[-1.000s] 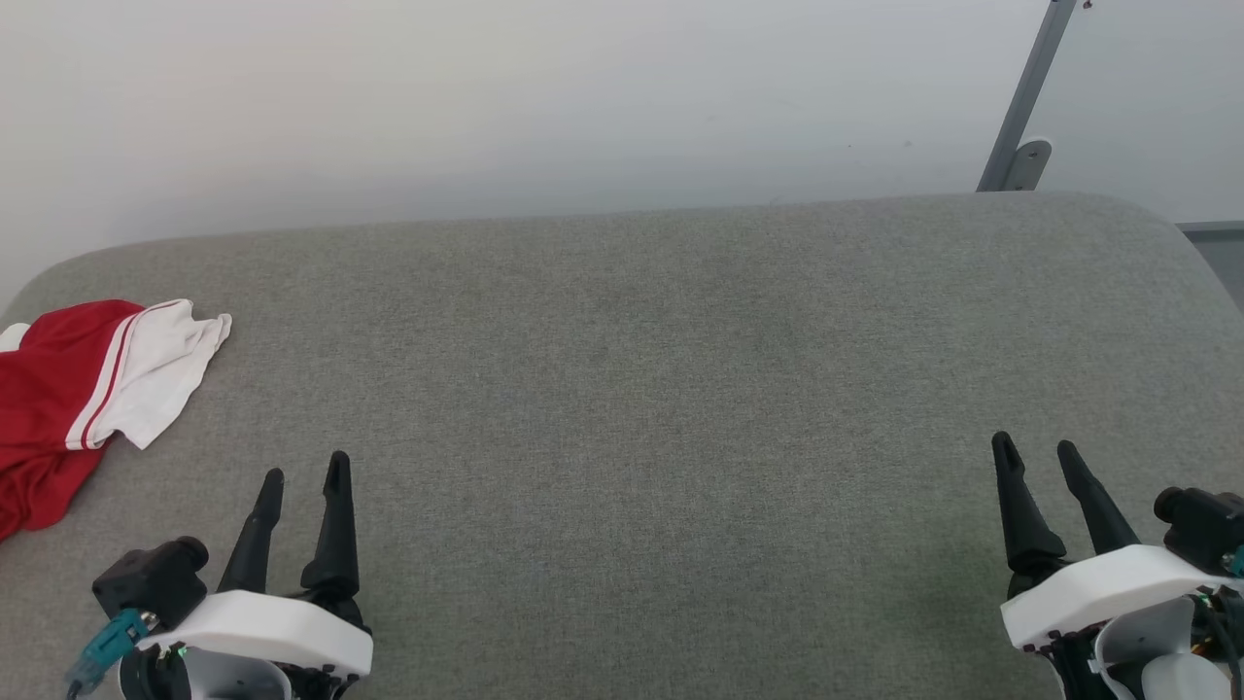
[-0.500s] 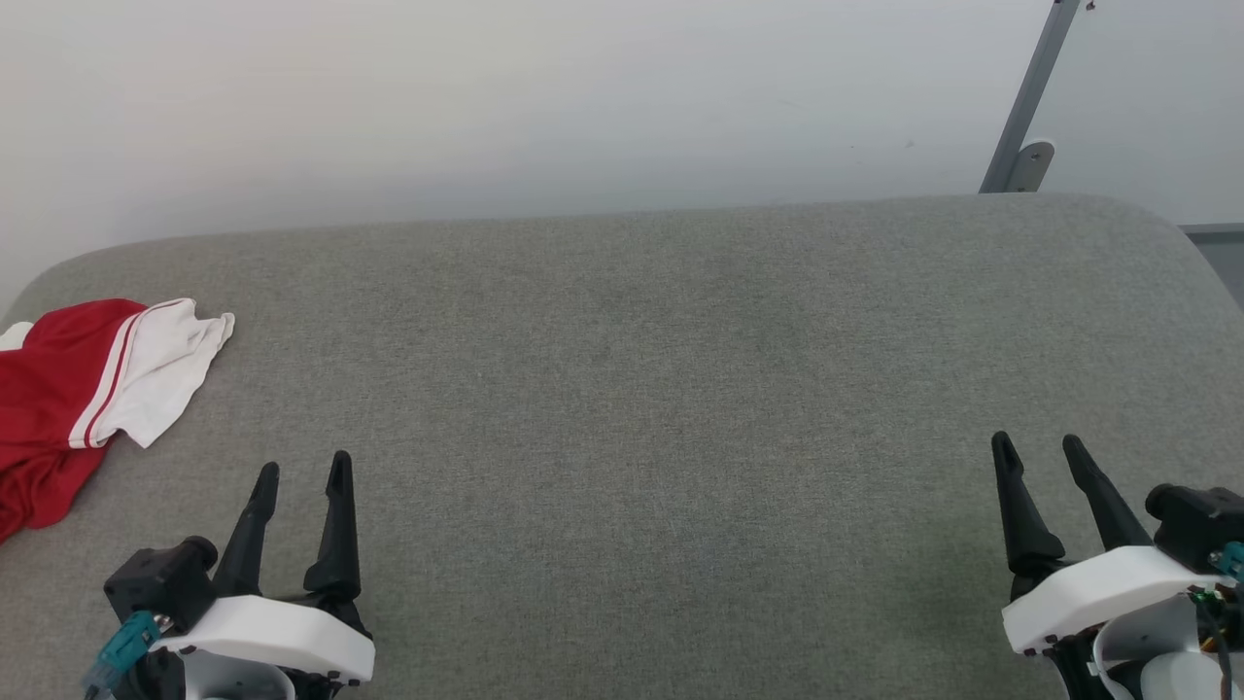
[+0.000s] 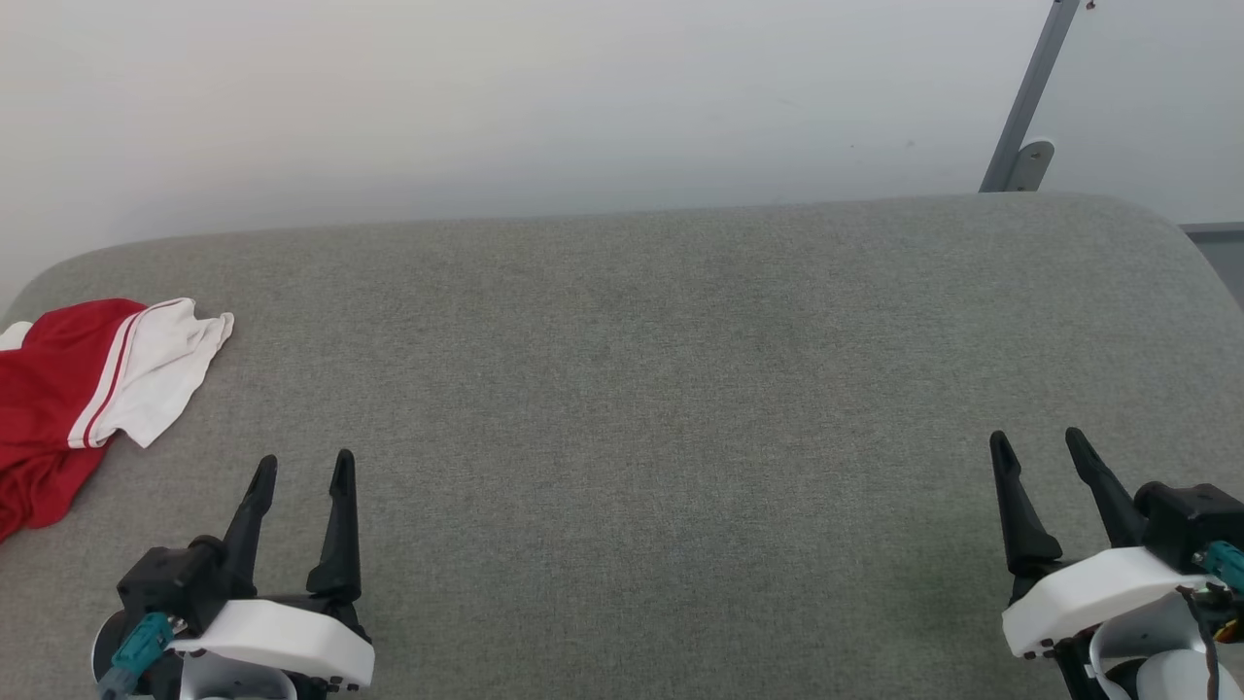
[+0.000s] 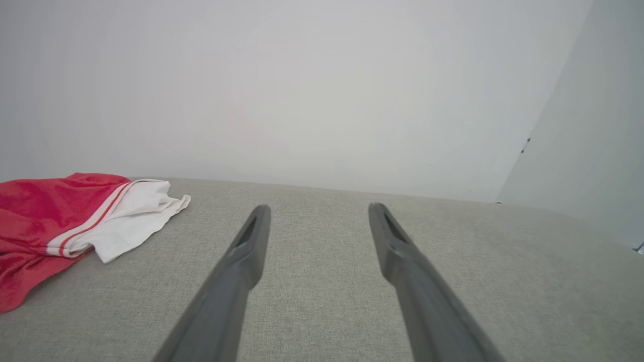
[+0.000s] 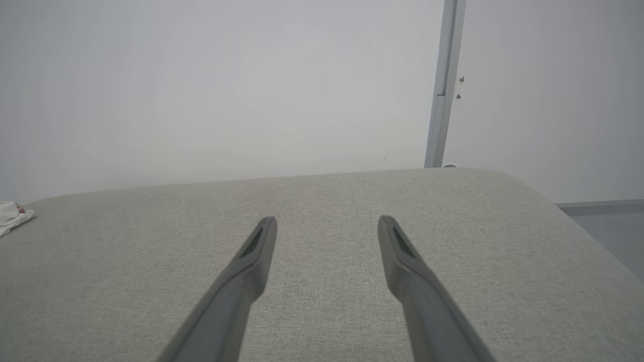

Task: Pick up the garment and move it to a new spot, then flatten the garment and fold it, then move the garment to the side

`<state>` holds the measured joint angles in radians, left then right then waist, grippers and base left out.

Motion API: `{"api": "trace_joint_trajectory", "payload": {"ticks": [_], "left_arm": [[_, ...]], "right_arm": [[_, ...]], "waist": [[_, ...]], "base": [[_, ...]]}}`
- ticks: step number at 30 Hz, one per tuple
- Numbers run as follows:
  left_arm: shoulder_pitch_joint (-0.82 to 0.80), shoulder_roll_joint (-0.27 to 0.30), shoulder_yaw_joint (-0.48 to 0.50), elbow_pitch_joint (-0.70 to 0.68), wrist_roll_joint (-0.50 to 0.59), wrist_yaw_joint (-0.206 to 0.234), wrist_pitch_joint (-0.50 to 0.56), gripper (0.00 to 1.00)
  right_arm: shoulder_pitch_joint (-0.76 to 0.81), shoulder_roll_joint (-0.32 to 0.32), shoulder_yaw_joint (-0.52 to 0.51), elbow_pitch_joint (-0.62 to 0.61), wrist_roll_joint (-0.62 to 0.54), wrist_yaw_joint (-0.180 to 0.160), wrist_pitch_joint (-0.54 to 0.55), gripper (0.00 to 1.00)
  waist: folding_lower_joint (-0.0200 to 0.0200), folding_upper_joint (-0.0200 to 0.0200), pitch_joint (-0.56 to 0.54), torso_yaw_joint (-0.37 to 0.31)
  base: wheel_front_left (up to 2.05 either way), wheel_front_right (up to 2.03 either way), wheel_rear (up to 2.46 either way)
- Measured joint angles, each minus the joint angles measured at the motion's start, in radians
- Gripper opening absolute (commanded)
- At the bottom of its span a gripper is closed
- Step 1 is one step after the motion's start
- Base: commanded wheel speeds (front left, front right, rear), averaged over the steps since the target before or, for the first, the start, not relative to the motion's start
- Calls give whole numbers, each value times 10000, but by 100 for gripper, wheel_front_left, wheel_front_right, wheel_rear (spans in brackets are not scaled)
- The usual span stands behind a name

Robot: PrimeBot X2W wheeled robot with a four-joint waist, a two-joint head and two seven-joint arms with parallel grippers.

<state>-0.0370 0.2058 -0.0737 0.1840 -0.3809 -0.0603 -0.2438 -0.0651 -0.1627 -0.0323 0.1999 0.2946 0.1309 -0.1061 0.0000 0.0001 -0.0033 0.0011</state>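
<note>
The garment (image 3: 58,408) lies crumpled at the left edge of the grey table (image 3: 661,389), white sleeve end toward centre. Left hand (image 3: 304,462) and right hand (image 3: 1036,439) sit over the near corners, fingers apart, empty, clear of the garment.

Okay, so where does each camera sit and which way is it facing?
Head view: on the head, looking down at the grey fabric surface; left gripper and right gripper open at bottom corners.
Left wrist view: on the left wrist, looking along its fingers toward the wall.
Right wrist view: on the right wrist, along its fingers toward wall and post.
Shared: head and left wrist views both show the garment.
</note>
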Motion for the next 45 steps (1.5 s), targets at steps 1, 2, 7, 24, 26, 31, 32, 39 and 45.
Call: {"api": "trace_joint_trajectory", "payload": {"ticks": [1, 2, 7, 24, 26, 31, 32, 39, 45], "left_arm": [[0, 10, -8, -6, 56, 0, -29, 100], [1, 17, -13, -17, 98, 0, -46, 100], [1, 88, -58, -23, 366, 0, -127, 100], [-50, 138, 157, 71, 387, 111, -176, 100], [-51, 136, 232, 71, 366, 178, -176, 100], [-10, 180, 412, 67, 320, 405, -176, 100], [-4, 199, 474, 59, 288, 433, -174, 100], [124, 263, 688, -142, 211, 786, -69, 100], [248, 349, 817, -207, 102, 913, 56, 100]], "right_arm": [[1, -2, 2, -2, -73, 0, -2, 100], [1, -6, 2, -8, -153, 0, -13, 100], [36, -40, 35, -40, -460, 0, -86, 100], [-12, -230, 566, -244, -660, 0, -25, 100], [-66, -249, 675, -274, -623, 0, 2, 100], [-169, -343, 1175, -328, -512, 0, 163, 100], [-206, -376, 1294, -336, -476, 0, 178, 100], [-416, -541, 2057, -374, -226, 0, 364, 100], [-534, -541, 2491, -364, -105, 0, 416, 100]], "waist": [[0, 0, 3, -1], [0, 0, 5, -2], [0, 0, 9, 5], [0, 0, -26, 558], [0, -1, -46, 723], [0, 0, -118, 1185], [0, -1, -135, 1291], [0, 0, -285, 2288], [0, 0, -374, 2995]], "base": [[0, 0, 0], [0, 0, 0], [0, 0, 0], [0, 0, 0], [0, 0, 0], [0, 0, 0], [0, 0, 0], [0, 0, 0], [0, 0, 0]]}}
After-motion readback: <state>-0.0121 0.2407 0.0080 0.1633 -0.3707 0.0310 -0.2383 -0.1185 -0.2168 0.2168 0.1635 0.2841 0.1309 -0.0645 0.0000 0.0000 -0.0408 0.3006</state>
